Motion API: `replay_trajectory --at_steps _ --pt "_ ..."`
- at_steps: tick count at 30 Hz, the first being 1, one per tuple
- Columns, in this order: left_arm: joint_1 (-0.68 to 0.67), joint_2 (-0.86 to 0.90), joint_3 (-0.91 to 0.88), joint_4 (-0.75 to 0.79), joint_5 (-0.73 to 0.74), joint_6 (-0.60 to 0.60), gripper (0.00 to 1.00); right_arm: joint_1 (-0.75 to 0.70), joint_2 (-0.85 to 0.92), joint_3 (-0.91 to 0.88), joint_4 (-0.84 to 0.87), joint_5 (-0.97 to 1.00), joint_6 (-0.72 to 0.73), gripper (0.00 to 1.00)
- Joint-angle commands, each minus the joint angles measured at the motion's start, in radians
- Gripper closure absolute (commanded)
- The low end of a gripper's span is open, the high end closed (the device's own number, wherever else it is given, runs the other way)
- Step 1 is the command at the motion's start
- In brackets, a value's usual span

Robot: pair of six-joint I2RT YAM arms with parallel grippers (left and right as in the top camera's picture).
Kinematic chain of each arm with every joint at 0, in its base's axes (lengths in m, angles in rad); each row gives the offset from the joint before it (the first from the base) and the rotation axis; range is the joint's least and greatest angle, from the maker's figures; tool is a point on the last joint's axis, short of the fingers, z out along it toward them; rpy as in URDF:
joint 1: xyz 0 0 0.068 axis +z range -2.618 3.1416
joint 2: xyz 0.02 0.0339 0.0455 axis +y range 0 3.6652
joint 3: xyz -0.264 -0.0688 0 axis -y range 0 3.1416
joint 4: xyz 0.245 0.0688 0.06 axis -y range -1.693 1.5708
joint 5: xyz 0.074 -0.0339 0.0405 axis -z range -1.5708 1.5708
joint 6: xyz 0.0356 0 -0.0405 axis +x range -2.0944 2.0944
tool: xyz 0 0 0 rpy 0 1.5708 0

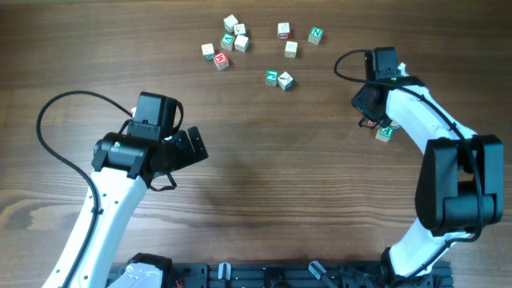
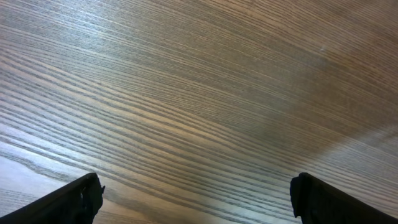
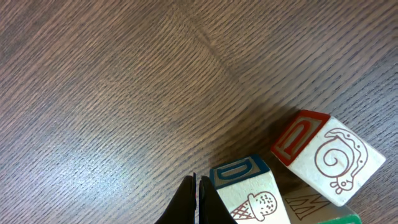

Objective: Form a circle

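No full circle shows; a tight group of small wooden letter cubes lies by my right arm, partly hidden under it in the overhead view. The right wrist view shows a blue "D" cube with an ice-cream picture, a red "D" cube with a snail and a pale "M" face packed together. My right gripper is shut with nothing in it, its tips right against the left side of the blue "D" cube. My left gripper is open over bare wood, far from the cubes.
A loose scatter of several like cubes lies at the far middle of the wooden table, from about the middle-left to the cube with a green face. A black cable loops beside the right wrist.
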Motion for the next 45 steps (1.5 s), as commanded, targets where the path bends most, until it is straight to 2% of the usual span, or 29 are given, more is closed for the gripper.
replay_trajectory --at_steps 1,29,36,42,45 --pt "0.008 -0.002 -0.002 0.000 0.005 0.005 0.00 -0.003 0.013 0.012 -0.002 0.029 0.021 0.95" --pt "0.008 -0.002 -0.002 0.000 0.005 0.005 0.00 -0.005 0.013 0.013 0.003 0.034 0.040 0.95" --pt "0.008 -0.002 -0.002 0.000 0.005 0.005 0.00 -0.008 0.000 0.115 -0.043 0.061 -0.008 0.95" --pt "0.008 -0.002 -0.002 0.000 0.005 0.005 0.00 -0.129 -0.018 0.135 -0.152 0.057 0.129 0.96" --pt "0.008 -0.002 -0.002 0.000 0.005 0.005 0.00 -0.169 -0.018 0.134 -0.185 0.053 0.127 0.96"
